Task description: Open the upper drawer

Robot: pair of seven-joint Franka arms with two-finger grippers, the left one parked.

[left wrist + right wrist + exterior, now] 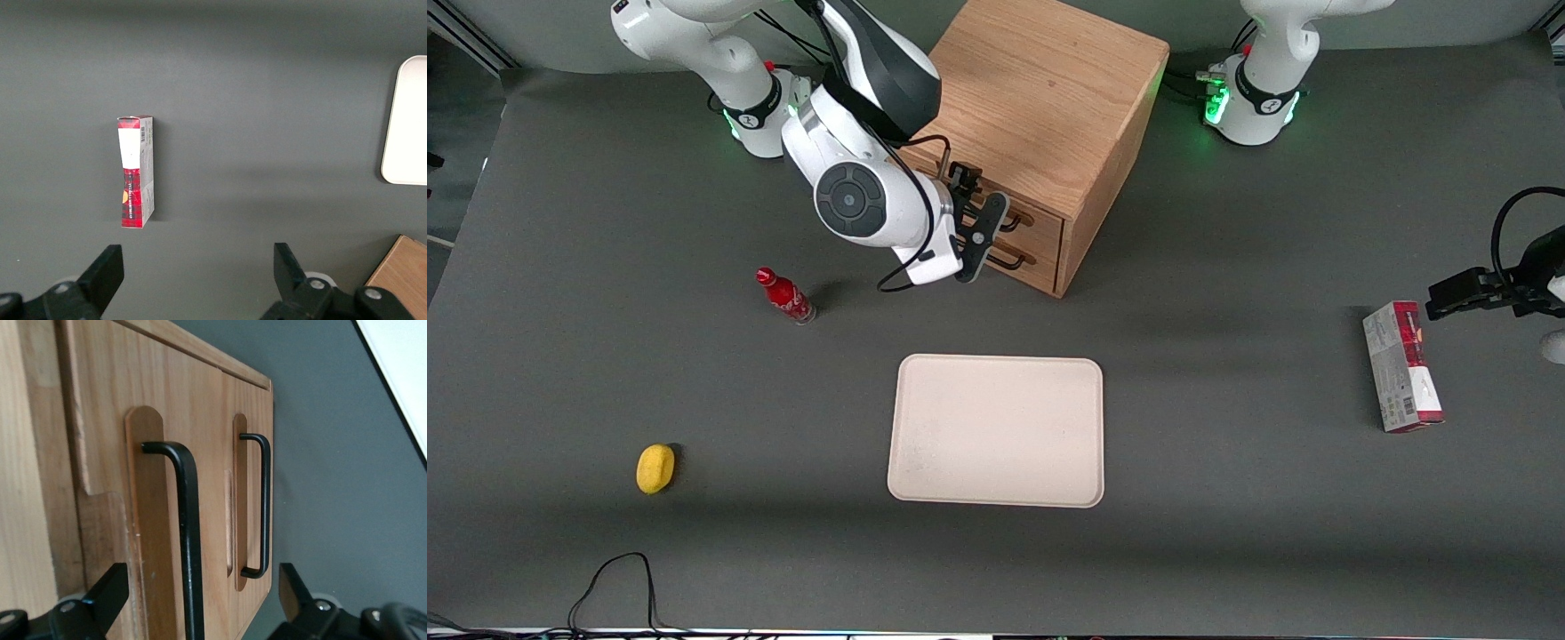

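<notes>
We've got the cabinet [1040, 98] at top centre of the front frame, with the tray [996, 431] mid-frame, nearer the camera. The gripper [200, 577] sits in front of the upper drawer [107, 453], fingers spread either side of its handle [189, 540]; the lower drawer [250, 407] is beneath. The bottle [785, 296] and a small rounded object [655, 468] lie toward the working arm's end, the box [1401, 366] toward the parked arm's.

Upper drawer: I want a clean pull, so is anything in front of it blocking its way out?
Nothing visible blocks it. The gripper is open at the upper drawer handle; the table in front is bare until the tray, much nearer the camera.
</notes>
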